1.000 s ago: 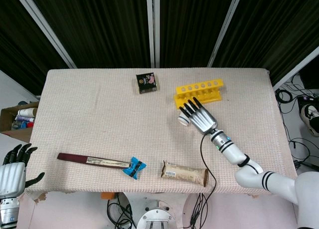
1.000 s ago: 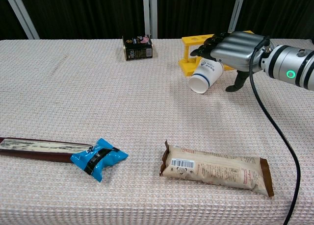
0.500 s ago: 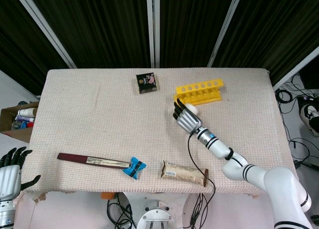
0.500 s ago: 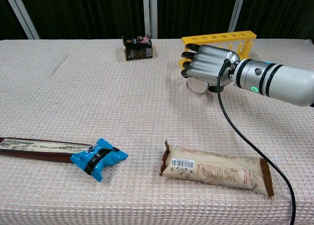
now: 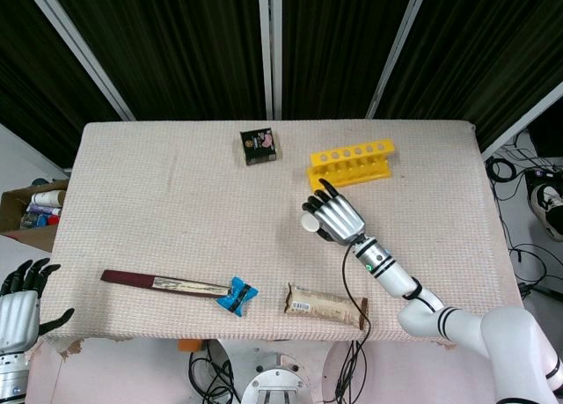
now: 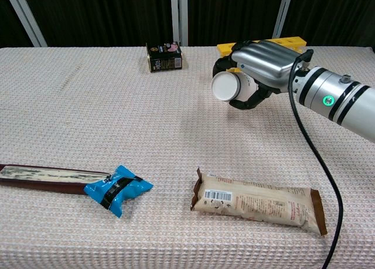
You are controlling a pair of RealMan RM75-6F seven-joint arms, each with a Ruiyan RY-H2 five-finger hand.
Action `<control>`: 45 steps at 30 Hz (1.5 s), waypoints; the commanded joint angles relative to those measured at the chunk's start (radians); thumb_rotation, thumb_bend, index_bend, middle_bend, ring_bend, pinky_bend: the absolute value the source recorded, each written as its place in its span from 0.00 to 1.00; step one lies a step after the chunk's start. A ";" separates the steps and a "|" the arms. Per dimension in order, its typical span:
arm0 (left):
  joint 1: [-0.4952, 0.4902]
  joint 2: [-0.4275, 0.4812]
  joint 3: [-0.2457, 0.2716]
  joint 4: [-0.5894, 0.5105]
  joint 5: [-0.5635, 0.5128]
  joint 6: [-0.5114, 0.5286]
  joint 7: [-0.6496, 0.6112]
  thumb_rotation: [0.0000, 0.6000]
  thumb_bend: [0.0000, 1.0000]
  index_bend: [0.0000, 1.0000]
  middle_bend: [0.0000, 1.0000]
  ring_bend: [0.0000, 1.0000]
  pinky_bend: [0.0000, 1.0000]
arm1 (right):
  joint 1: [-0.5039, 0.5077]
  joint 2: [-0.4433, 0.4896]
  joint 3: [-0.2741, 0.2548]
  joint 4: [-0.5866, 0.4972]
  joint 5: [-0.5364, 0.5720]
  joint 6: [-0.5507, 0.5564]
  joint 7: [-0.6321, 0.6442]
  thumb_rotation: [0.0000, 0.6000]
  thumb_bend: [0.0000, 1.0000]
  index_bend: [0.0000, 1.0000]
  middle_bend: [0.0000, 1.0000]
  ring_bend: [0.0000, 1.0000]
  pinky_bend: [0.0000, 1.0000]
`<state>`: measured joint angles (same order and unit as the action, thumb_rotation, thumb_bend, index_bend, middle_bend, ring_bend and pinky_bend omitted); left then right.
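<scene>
Above woven tablecloth, right hand grips white cup sideways.

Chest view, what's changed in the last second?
The right hand has closed around the paper cup and carried it left, away from the yellow rack, the cup's base now facing the camera. The left hand sank lower. Black box, blue packet and snack bar stayed put.
</scene>
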<state>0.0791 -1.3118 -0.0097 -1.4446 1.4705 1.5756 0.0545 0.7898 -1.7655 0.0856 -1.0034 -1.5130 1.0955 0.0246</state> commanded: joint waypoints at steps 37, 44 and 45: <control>0.001 -0.016 -0.008 0.015 0.022 0.033 0.022 1.00 0.02 0.25 0.15 0.09 0.16 | -0.484 0.506 -0.146 -0.609 0.036 0.364 -0.106 1.00 0.27 0.00 0.00 0.00 0.00; 0.005 -0.012 -0.007 0.000 0.033 0.048 0.041 1.00 0.02 0.25 0.15 0.09 0.16 | -0.619 0.575 -0.185 -0.647 0.005 0.499 -0.057 1.00 0.28 0.00 0.00 0.00 0.00; 0.005 -0.011 -0.007 -0.003 0.033 0.048 0.043 1.00 0.02 0.25 0.15 0.09 0.16 | -0.629 0.573 -0.185 -0.642 0.000 0.508 -0.044 1.00 0.28 0.00 0.00 0.00 0.00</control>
